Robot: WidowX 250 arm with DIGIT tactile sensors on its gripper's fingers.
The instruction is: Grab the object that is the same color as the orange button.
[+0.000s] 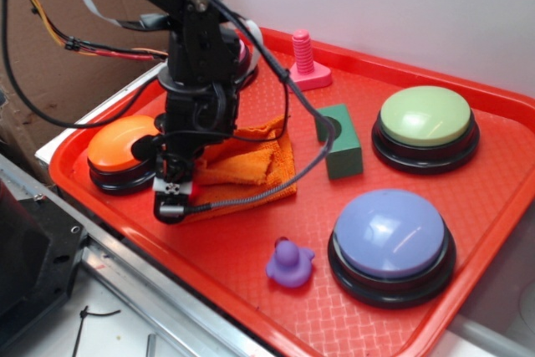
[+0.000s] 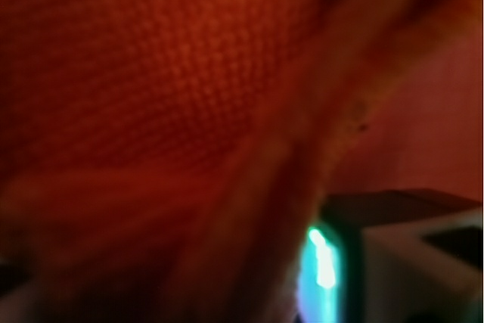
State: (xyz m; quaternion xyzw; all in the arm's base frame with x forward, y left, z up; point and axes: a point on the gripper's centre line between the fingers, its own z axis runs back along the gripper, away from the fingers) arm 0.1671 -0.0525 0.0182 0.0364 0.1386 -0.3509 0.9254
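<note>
Red tray (image 1: 468,290): held every item listed.
Orange cloth (image 1: 251,165): lay crumpled left of the tray's middle, just right of the orange button (image 1: 121,144), its front-left corner under the arm. In the wrist view the cloth (image 2: 151,96) filled most of the picture, blurred and very close.
Claw (image 1: 170,198): pointed down at the cloth's front-left edge, touching it; its fingers were apart on the cloth.
Green block (image 1: 343,144): just right of the cloth.
Green button (image 1: 425,119): back right.
Purple button (image 1: 391,236): front right.
Purple duck (image 1: 289,263): front, near the purple button.
Pink bolt (image 1: 304,60): upright at the back.
</note>
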